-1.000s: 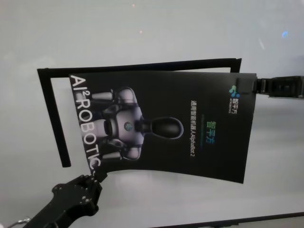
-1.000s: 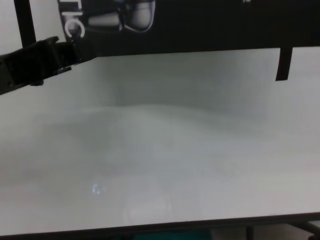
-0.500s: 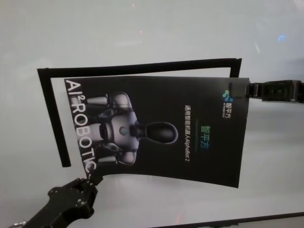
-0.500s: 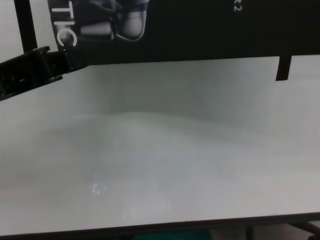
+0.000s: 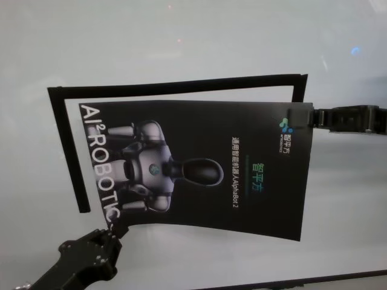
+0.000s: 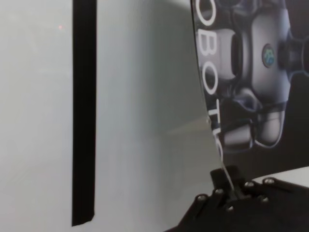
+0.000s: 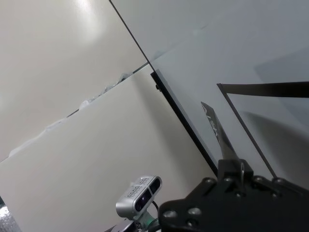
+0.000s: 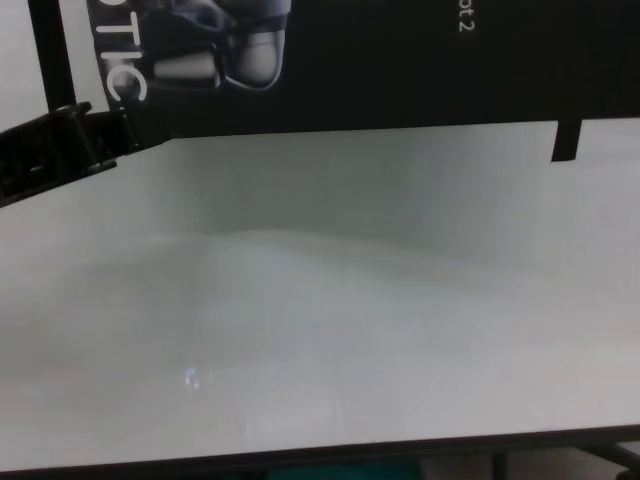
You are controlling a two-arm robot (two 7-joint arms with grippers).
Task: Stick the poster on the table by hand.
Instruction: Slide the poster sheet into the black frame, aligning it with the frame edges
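Glossy black poster (image 5: 199,169) held above the white table (image 5: 181,54), shifted right over the black tape frame's right strip and tilted against it; left gripper (image 5: 115,230) pinched on the near left corner, right gripper (image 5: 304,116) pinched on the far right corner, sheet stretched between them and seemingly not yet lying flat; step in hand, by judgement: aligning over the frame before laying down; next called for: squaring the edges with the tape lines, then lowering evenly, without a fold or a trapped bubble.
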